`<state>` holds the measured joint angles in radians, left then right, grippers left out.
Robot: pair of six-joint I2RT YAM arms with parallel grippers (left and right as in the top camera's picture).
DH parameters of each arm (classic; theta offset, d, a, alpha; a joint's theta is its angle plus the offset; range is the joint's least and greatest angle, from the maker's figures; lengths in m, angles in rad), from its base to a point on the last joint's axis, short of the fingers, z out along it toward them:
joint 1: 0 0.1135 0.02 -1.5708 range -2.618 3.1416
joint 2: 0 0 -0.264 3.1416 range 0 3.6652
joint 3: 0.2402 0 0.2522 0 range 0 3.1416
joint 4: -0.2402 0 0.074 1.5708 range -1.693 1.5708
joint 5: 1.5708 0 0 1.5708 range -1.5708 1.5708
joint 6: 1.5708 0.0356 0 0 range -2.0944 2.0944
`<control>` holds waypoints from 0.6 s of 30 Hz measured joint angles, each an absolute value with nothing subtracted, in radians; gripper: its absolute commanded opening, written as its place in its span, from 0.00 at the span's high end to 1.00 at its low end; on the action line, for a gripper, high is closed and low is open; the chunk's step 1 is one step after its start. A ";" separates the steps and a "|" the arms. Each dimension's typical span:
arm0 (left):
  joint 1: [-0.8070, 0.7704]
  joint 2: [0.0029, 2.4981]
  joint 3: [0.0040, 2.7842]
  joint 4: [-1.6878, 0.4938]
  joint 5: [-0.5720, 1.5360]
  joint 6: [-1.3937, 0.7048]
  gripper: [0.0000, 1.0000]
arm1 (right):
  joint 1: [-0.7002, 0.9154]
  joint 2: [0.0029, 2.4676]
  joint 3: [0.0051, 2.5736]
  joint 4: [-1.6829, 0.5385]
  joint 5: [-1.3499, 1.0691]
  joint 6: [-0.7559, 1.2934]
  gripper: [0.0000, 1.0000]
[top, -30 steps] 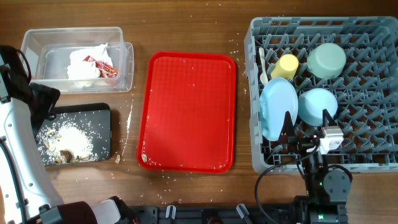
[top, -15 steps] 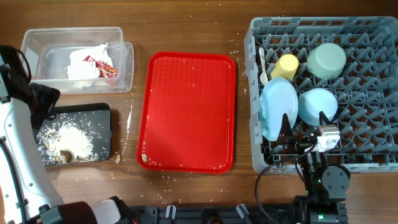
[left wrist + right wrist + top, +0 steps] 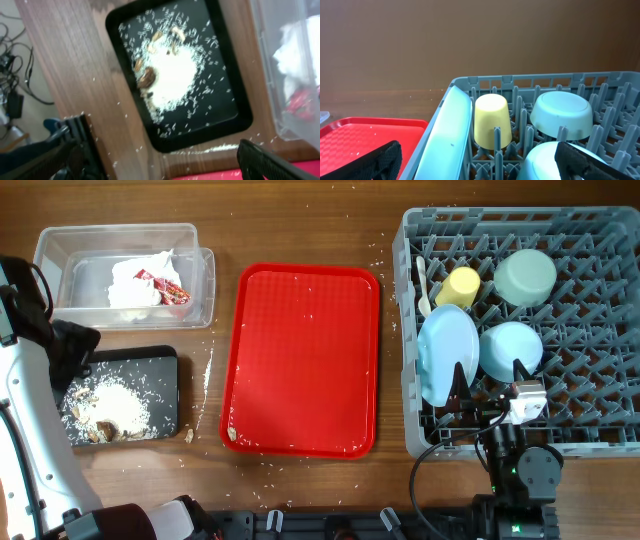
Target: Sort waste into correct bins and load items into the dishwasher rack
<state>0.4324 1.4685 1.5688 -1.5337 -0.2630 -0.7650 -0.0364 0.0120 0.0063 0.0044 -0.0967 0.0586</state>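
Observation:
The grey dishwasher rack (image 3: 600,430) at the right holds the yellow cup (image 3: 462,285), the pale green bowl (image 3: 526,276), the light blue bowl (image 3: 508,348), the light blue plate (image 3: 446,352) on edge, and a white plastic utensil (image 3: 422,284). The clear tub (image 3: 60,250) holds the white napkin (image 3: 135,280) and red wrapper (image 3: 172,290). The black tray (image 3: 165,360) holds food scraps and crumbs (image 3: 110,408). My left gripper (image 3: 72,345) is open and empty above the tray's far left corner (image 3: 165,167). My right gripper (image 3: 490,392) is open and empty over the rack's front (image 3: 482,167).
The flat red serving tray (image 3: 300,360) lies between the bins and the rack, with a few white crumbs on it. Loose crumbs (image 3: 208,365) are scattered on the wooden table beside the black tray. Cables hang beyond the table's front edge.
My right gripper has shifted very slightly over the rack's front. My left gripper has edged a little toward the table's front. Nothing was picked up or released.

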 measured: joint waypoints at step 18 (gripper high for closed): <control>0.224 1.207 1.342 -0.928 -0.128 -0.334 0.00 | -0.036 0.013 0.006 0.003 -0.097 0.059 0.00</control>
